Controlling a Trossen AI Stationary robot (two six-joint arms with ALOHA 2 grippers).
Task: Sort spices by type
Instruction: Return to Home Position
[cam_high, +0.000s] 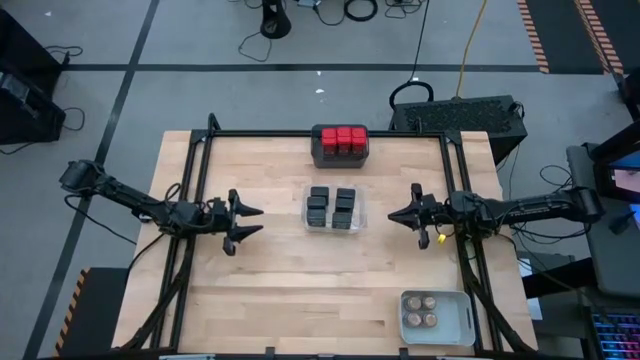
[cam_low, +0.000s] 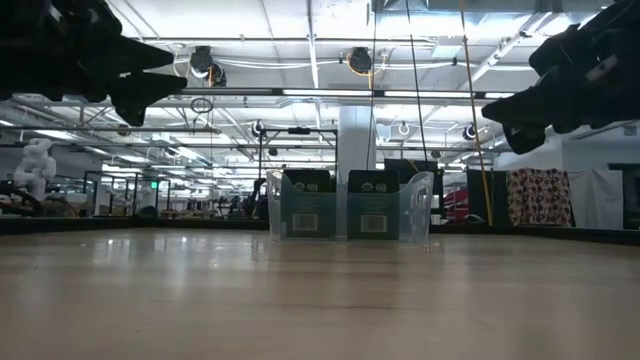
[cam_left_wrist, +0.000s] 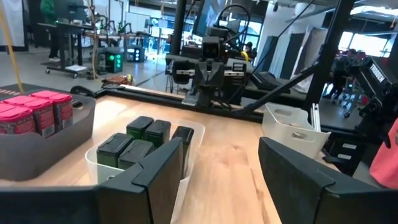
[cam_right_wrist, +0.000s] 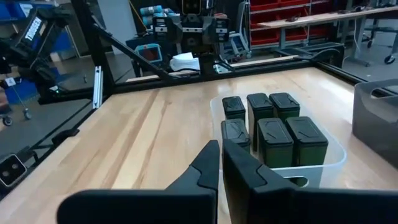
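Overhead, the wooden worktop (cam_high: 270, 300) shows three trays, each with one kind of spice. At the upper middle of the high view, against the far edge, a dark grey tray (cam_high: 340, 161) holds six red-topped spice containers (cam_high: 343, 140) in two rows of three. Just below it, at the middle of the frame, a clear tray (cam_high: 361, 210) holds six black spice boxes (cam_high: 319, 208) standing upright in two columns of three. The low view shows this tray at its centre, with labelled box faces visible through the clear wall. At the lower right of the high view, near the worktop's corner, a pale grey tray (cam_high: 455, 318) holds four round spice jars (cam_high: 429, 319) with greyish tops, set two by two.

The left pincer (cam_high: 252, 221) hovers left of centre, apart from the clear tray and pointing toward it. Its fingers (cam_left_wrist: 158, 177) are partly open and hold nothing. The right pincer (cam_high: 392, 213) hovers right of the clear tray, near it but not touching, and also points at it. Its fingers (cam_right_wrist: 205, 163) are drawn together with no gap between them, and they are empty.
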